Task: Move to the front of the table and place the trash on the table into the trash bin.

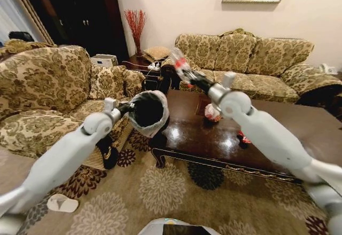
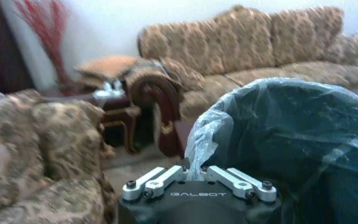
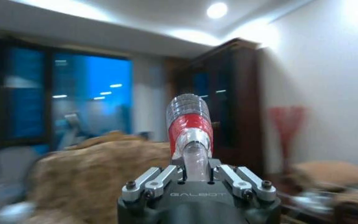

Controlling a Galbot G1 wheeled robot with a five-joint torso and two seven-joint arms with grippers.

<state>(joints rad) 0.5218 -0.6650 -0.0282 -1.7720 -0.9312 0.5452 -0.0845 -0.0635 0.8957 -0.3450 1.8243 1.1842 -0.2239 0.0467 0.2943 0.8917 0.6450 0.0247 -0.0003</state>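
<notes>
My left gripper (image 1: 126, 108) (image 2: 195, 176) is shut on the rim of the trash bin (image 1: 147, 112) (image 2: 291, 140), a black bin with a thin plastic liner. It holds the bin in the air, tipped with its mouth toward me, by the table's (image 1: 224, 144) left end. My right gripper (image 1: 192, 77) (image 3: 195, 169) is raised above the table, shut on a clear bottle (image 1: 178, 63) (image 3: 190, 122) with a red label. The bottle sits higher than the bin and to its right. A white-and-red bag bundle (image 1: 212, 112) and a small red wrapper (image 1: 244, 138) lie on the dark glossy table top.
One floral sofa (image 1: 48, 96) stands to the left and another (image 1: 246, 59) behind the table. A dark side table (image 1: 147, 67) with a vase of red twigs (image 1: 135, 28) fills the corner. A white slipper (image 1: 62, 203) lies on the patterned carpet.
</notes>
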